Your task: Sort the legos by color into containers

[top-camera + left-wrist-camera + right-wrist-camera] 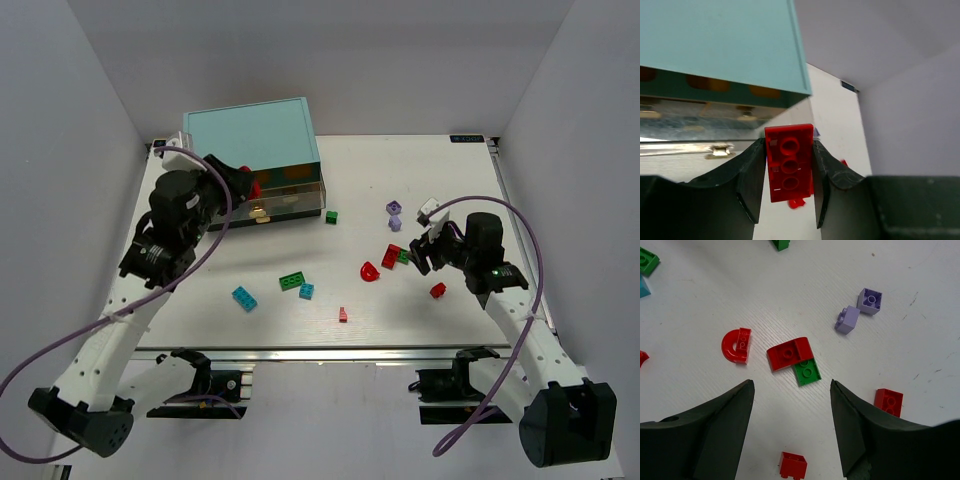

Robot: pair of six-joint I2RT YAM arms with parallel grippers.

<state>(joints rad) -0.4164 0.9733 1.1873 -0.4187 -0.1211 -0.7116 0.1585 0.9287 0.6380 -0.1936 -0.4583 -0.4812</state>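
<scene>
White smooth table (470,170) between plain pale grey walls (400,60)

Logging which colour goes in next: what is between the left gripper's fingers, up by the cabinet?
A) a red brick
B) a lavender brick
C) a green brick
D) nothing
A: in the left wrist view the left gripper is clamped on a red brick, hollow underside facing the camera, in front of the teal cabinet.
</scene>
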